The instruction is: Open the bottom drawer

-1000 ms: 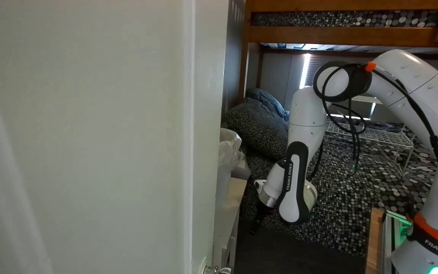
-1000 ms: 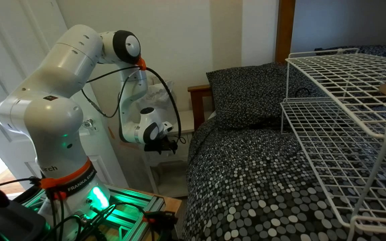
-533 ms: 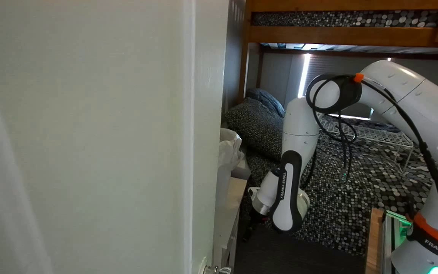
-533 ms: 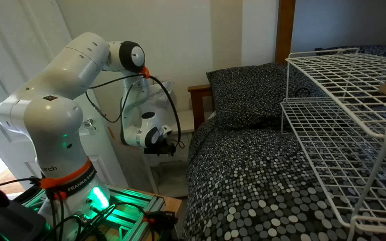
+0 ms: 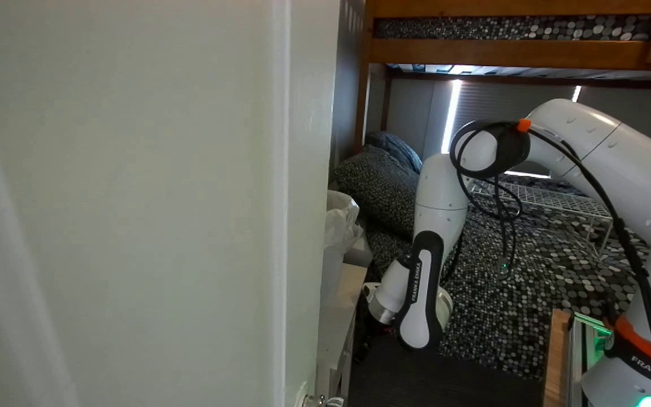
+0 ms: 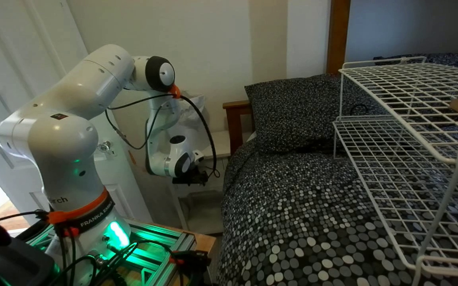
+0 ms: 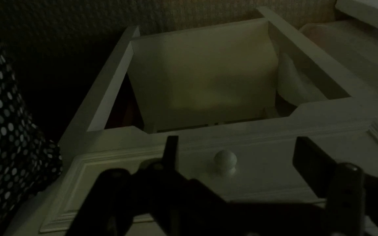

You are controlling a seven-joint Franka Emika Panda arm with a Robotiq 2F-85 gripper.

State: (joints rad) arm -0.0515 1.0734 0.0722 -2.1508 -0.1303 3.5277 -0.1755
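The bottom drawer (image 7: 267,167) shows in the wrist view as a white panelled front with a round knob (image 7: 225,160). It looks shut. It belongs to a white cabinet, whose drawer front (image 6: 216,183) is partly hidden behind my gripper in an exterior view. My gripper (image 7: 238,141) is open in the wrist view, with one dark finger on each side of the knob. No contact with the knob shows. The gripper also shows in both exterior views, small and dark, in front of the cabinet (image 6: 191,179) (image 5: 363,349).
An open compartment (image 7: 205,78) adjoins the drawer front; the wrist picture seems upside down, with carpet at its top. The dotted bed cover (image 7: 2,141) lies close beside the cabinet. A white bag (image 5: 339,217) stands on the cabinet. A white door (image 6: 121,174) and wire rack (image 6: 396,159) flank the arm.
The arm has moved downward, and in an exterior view also leftward toward the cabinet, bringing the gripper lower in front of it. The cabinet and other objects have not visibly moved.
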